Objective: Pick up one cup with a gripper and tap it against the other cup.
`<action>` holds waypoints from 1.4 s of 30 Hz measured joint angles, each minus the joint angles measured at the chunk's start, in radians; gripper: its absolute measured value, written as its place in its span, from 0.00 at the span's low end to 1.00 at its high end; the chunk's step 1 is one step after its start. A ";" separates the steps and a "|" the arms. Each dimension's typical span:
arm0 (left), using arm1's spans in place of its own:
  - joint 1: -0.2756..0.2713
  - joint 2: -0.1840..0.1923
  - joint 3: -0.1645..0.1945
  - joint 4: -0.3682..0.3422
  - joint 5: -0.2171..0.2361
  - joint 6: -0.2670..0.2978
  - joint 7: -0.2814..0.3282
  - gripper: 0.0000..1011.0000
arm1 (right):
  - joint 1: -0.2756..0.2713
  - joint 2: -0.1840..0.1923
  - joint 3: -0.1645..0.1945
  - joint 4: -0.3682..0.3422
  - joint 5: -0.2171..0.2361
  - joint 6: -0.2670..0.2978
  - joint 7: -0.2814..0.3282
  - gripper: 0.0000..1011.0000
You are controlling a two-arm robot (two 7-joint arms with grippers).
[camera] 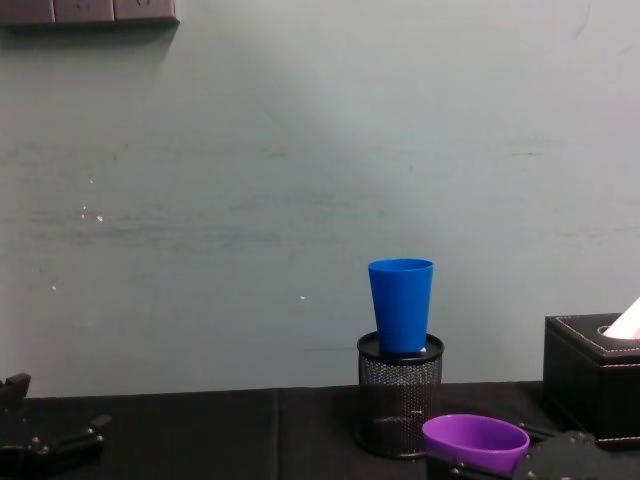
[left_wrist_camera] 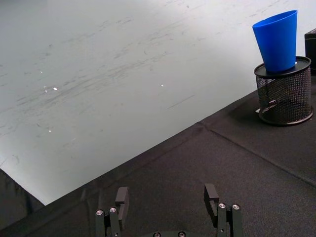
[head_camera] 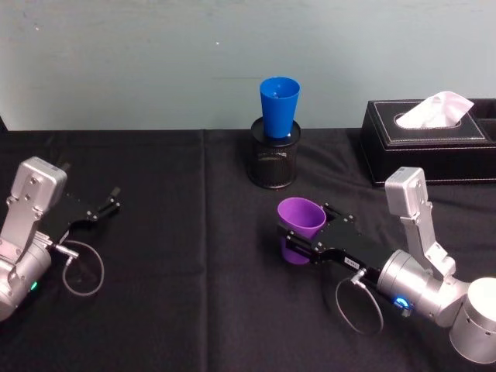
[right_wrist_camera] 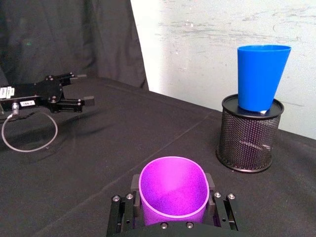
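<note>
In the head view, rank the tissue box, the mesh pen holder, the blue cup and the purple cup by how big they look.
1. Tissue box, clearly largest.
2. Mesh pen holder.
3. Blue cup and purple cup look about alike; the purple one, held by the right gripper, is nearer and partly hidden, so no ranking.

table (head_camera: pixel 178 310) covered in black cloth, seam/crease running front to back left of centre. back edge sits against pale wall. directly on the cloth: black mesh pen holder (head_camera: pixel 273 155) upside down near back centre, black tissue box (head_camera: pixel 426 143) to its right at back right, white tissue poking out the top. purple cup (head_camera: pixel 298 231) right of centre, nearer the front than the holder; can't tell if its base touches the cloth
</note>
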 joint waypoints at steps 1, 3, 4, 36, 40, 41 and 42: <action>0.000 0.000 0.000 0.000 0.000 0.000 0.000 0.99 | 0.001 -0.003 0.000 0.007 -0.003 -0.002 0.003 0.71; 0.000 0.000 0.000 0.000 0.000 0.000 0.000 0.99 | 0.003 -0.006 0.000 0.013 -0.004 -0.005 0.006 0.71; 0.000 0.000 0.000 0.000 0.000 0.000 0.000 0.99 | 0.004 -0.008 0.000 0.019 -0.006 -0.007 0.008 0.71; 0.000 0.000 0.000 0.000 0.000 0.000 0.000 0.99 | 0.011 -0.019 -0.001 0.041 -0.010 -0.007 0.018 0.99; 0.000 0.000 0.000 0.000 0.000 0.000 0.000 0.99 | 0.011 -0.018 -0.001 0.040 -0.010 -0.007 0.018 0.99; 0.000 0.000 0.000 0.000 0.000 0.000 0.000 0.99 | 0.011 -0.018 -0.001 0.040 -0.010 -0.007 0.018 0.99; 0.000 0.000 0.000 0.000 0.000 0.000 0.000 0.99 | 0.011 -0.018 -0.001 0.040 -0.010 -0.007 0.018 0.99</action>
